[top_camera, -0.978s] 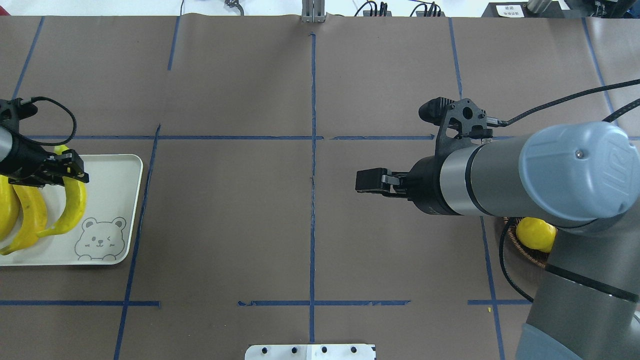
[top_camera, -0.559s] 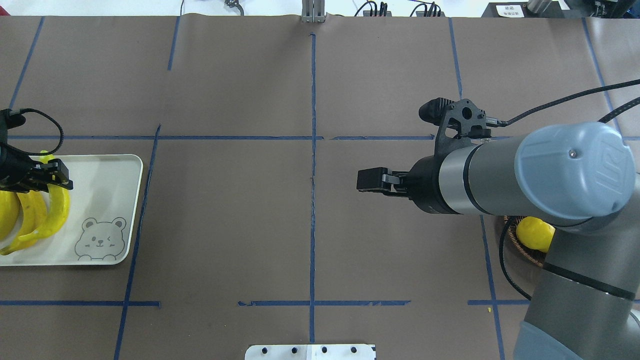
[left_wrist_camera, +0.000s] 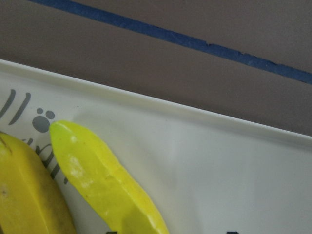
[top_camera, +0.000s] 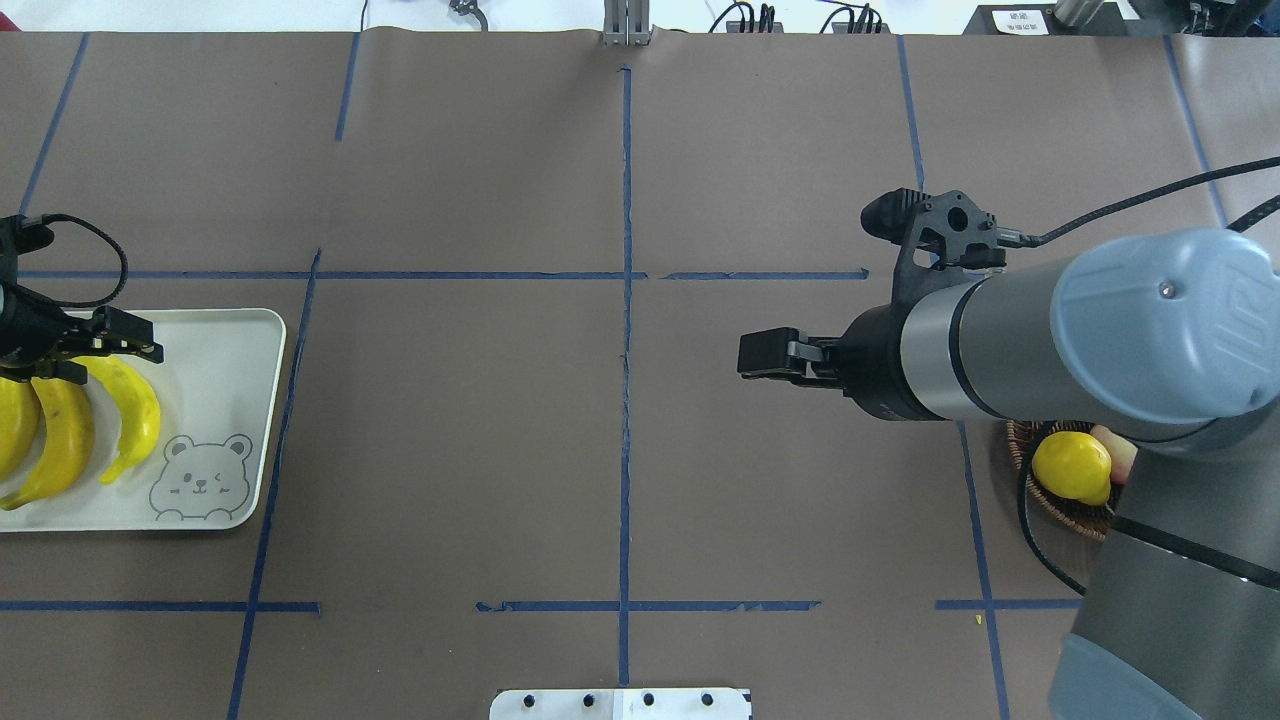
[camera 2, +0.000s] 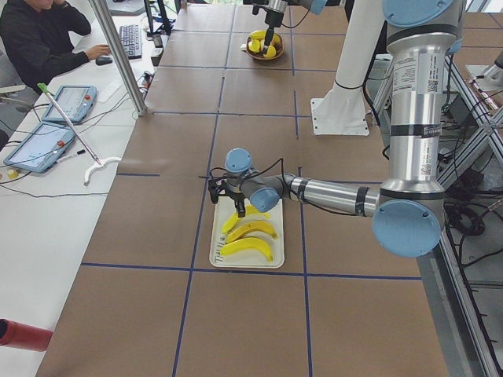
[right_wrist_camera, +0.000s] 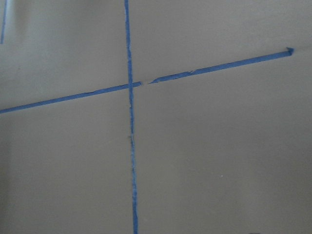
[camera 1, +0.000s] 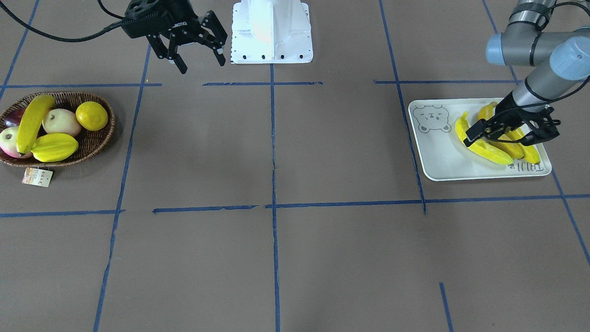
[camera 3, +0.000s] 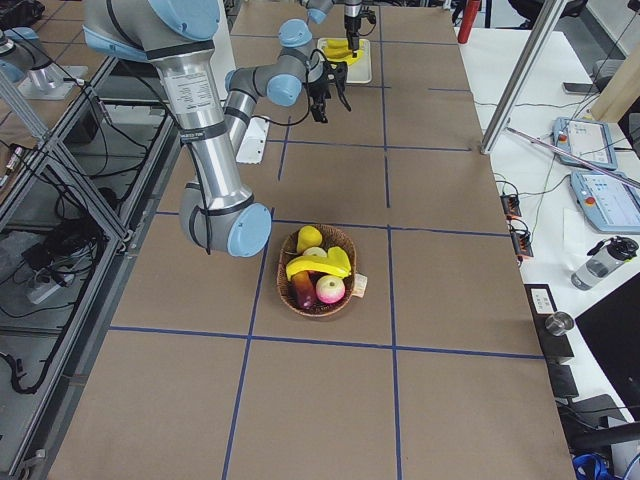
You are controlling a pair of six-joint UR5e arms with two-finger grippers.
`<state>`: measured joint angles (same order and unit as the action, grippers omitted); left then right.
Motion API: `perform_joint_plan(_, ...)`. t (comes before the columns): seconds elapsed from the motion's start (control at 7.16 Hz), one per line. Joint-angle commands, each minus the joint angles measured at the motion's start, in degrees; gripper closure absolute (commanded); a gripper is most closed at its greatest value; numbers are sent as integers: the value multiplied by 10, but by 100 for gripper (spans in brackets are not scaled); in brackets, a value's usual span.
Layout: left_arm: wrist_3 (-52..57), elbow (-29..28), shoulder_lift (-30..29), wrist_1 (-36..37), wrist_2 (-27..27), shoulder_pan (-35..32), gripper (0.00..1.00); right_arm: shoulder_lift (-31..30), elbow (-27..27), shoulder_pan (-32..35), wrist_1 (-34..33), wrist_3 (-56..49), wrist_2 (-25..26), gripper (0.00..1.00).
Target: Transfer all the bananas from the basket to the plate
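My left gripper (camera 1: 509, 135) open over long yellow plastic bananas (camera 1: 484, 148) on flat white plate (camera 1: 438, 154); crooked lift could drag one off.

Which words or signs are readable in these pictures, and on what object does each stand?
"ROBOTIQ", upside down: on the right gripper.
"UR" logo: on the right arm's cap.
"TAIJI", upside down, rest hidden: on the plate.
Too small to read: the tag by the basket.
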<state>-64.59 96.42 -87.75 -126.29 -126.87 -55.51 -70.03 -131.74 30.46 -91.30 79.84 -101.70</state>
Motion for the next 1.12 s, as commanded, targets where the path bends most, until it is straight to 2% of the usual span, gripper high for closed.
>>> perform_joint_plan(0.0, -4, 51, -2, 28, -47, -34, 0, -99, -51, 7, -12, -24, -4, 0)
perform_joint_plan(0.28, -14, 111, -42, 116, -48, -37, 0, -201, -91, 38, 5, -98, -8, 0)
perform_joint_plan(0.42, -30, 115, -79, 148, -47, -33, 0, -245, -84, 79, 29, -159, -60, 0)
perform_joint_plan(0.56, -54, 115, -92, 150, -44, -23, 0, -282, -77, 101, 30, -220, -68, 0)
perform_joint_plan(0.7, -63, 118, -99, 149, -34, -13, 0, -313, -54, 112, 30, -254, -67, 0)
perform_joint_plan(0.98, -86, 116, -119, 149, -34, 9, 0, -317, 22, 155, 30, -324, -72, 0)
